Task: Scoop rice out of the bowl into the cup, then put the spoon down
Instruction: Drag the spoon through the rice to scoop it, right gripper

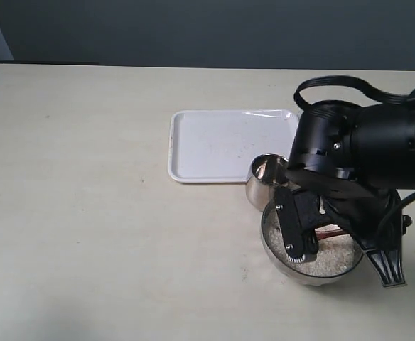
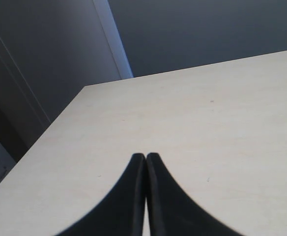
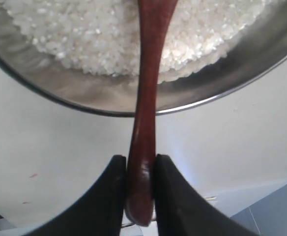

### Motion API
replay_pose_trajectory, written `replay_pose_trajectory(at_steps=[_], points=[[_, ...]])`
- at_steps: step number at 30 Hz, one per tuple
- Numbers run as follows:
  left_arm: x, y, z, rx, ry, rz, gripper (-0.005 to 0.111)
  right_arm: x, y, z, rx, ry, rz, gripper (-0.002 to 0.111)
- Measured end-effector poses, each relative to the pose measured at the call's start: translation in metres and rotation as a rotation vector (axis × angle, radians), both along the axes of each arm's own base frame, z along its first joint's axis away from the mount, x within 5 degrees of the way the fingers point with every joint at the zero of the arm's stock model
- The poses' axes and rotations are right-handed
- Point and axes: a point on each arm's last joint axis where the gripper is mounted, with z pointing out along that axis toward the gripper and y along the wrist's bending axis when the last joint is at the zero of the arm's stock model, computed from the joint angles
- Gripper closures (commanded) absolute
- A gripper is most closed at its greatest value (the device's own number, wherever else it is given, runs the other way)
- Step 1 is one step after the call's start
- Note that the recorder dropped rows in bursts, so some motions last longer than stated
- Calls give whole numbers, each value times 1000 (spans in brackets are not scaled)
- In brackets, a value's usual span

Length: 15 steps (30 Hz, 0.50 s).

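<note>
My right gripper (image 3: 140, 164) is shut on the end of the dark reddish-brown wooden spoon (image 3: 146, 98). Its handle reaches over the rim of the wide steel bowl (image 3: 222, 93) into the white rice (image 3: 84, 34); the spoon's oval end is out of that view. In the exterior view my right arm (image 1: 367, 145) hangs over the bowl (image 1: 273, 249), covering much of it, and a short piece of the spoon (image 1: 330, 232) shows above the rice (image 1: 333, 260). The small steel cup (image 1: 263, 186) stands upright, touching the bowl's far left side. My left gripper (image 2: 146, 157) is shut and holds nothing, above bare tabletop.
A white rectangular tray (image 1: 222, 145) lies just behind the cup. The pale tabletop (image 1: 87, 199) spreads out to the left of it. A dark wall runs along the table's far edge.
</note>
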Motion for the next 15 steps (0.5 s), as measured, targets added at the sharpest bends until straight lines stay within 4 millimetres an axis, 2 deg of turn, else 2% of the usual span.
replay_pose_trajectory(at_steps=[8, 15], points=[[0, 0, 0, 0, 0, 0, 106, 9, -12, 1, 32, 26, -98, 108], [0, 0, 0, 0, 0, 0, 106, 7, -19, 10, 99, 54, -146, 108]])
